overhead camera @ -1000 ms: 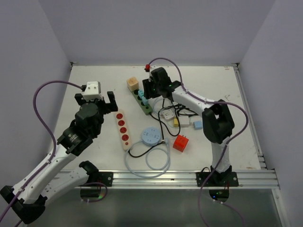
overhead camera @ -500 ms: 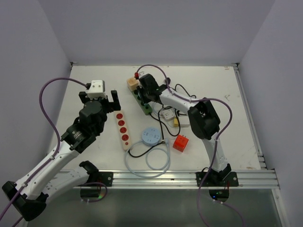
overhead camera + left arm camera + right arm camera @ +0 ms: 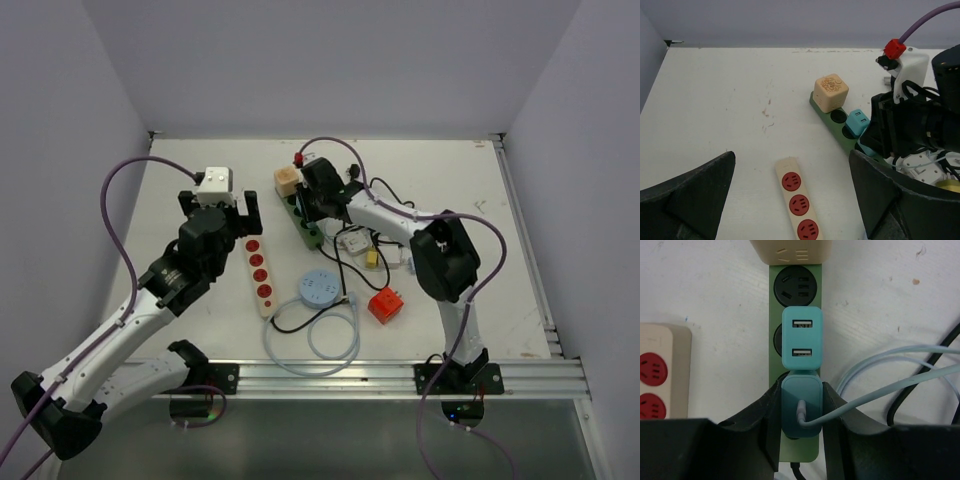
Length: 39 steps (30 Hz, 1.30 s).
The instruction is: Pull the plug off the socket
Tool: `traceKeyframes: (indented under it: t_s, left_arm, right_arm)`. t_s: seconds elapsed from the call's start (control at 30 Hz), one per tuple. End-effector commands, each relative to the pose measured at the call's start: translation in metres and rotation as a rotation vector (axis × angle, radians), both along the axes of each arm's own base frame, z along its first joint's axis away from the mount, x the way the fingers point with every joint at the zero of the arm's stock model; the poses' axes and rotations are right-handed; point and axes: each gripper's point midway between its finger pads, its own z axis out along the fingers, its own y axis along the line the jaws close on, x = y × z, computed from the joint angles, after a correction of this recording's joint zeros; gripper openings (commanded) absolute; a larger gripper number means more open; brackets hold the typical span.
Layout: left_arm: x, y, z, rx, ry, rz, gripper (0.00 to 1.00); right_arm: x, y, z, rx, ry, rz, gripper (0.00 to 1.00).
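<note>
A green power strip (image 3: 775, 285) lies on the white table; it also shows in the top view (image 3: 310, 232) and left wrist view (image 3: 827, 114). A teal plug (image 3: 801, 407) with a pale blue cable sits in the strip's near socket. My right gripper (image 3: 801, 412) is shut on this plug, one finger on each side. A light teal USB adapter (image 3: 803, 342) sits in the socket just beyond it, and a beige cube adapter (image 3: 830, 92) at the far end. My left gripper (image 3: 790, 200) is open and empty above a beige strip with red sockets (image 3: 799, 210).
A round blue socket hub (image 3: 317, 288) with a coiled cable, a red cube adapter (image 3: 383, 303) and a tangle of white, yellow and black plugs and cables (image 3: 365, 245) lie near the green strip. A black cable (image 3: 920, 390) runs right of the plug.
My right gripper moved down onto the teal plug. My left arm shifted right and forward, nearer the beige strip.
</note>
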Motion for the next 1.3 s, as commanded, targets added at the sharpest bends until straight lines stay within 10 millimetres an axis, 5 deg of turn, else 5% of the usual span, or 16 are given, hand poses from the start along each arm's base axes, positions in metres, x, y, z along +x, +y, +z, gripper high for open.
traceKeyframes:
  t_s: [0.0, 0.13, 0.3, 0.53, 0.93, 1.27]
  left_arm:
    - [0.002, -0.011, 0.014, -0.103, -0.002, -0.023, 1.0]
    - [-0.006, -0.034, 0.0, -0.219, 0.073, -0.11, 1.0]
    - [-0.019, -0.065, -0.05, -0.404, 0.193, -0.199, 1.0]
    - [-0.033, -0.108, -0.108, -0.607, 0.379, -0.34, 1.0]
    - [-0.018, -0.129, -0.148, -0.681, 0.453, -0.38, 0.95]
    - [-0.023, -0.114, -0.189, -0.632, 0.528, -0.299, 0.89]
  right_arm:
    - [-0.007, 0.013, 0.106, 0.289, -0.1, -0.018, 0.0]
    - [-0.029, 0.01, 0.107, 0.373, -0.04, -0.026, 0.0]
    - [-0.057, 0.01, 0.13, 0.533, -0.013, -0.013, 0.0]
    - [-0.1, 0.002, 0.114, 0.638, 0.059, 0.031, 0.0]
    - [-0.134, 0.011, 0.104, 0.717, 0.123, 0.065, 0.0]
    - [-0.143, 0.003, 0.102, 0.749, 0.13, 0.031, 0.0]
